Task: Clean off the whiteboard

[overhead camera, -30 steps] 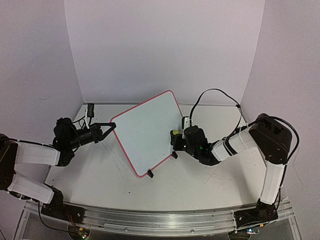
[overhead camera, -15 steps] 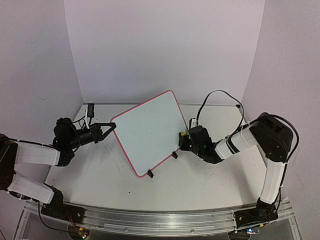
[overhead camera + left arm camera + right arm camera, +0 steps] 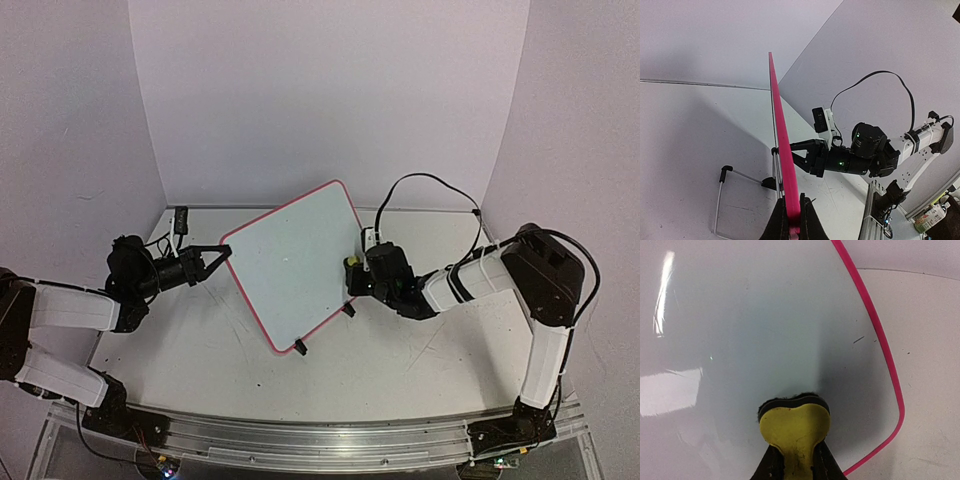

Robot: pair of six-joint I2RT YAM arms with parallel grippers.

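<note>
Table [image 3: 420, 350] carries the whiteboard [image 3: 290, 265], which stands near its middle, propped at a slant on two black feet [image 3: 299, 348] with one corner toward the left arm; its face reads almost clean, so the task is judged close to done; left gripper [image 3: 222, 252] is clamped tight on the red frame at that corner, a thin edge hold; risk: a firm push from the far side could twist the frame out of that pinch or skid the feet along the table, tipping the board; right gripper [image 3: 352, 275] stands narrow, pinching the yellow eraser [image 3: 795, 427], whose dark felt meets the face near the lower right edge; risk: the hold sits on the eraser's narrow tail, so a sideways drag could rotate or pull it out of the jaws; a stroke that overruns the rim could catch on the frame; a short dark mark [image 3: 858, 339] lies just inside the frame, above the eraser, and could be missed by a wipe stopping short of the edge
</note>
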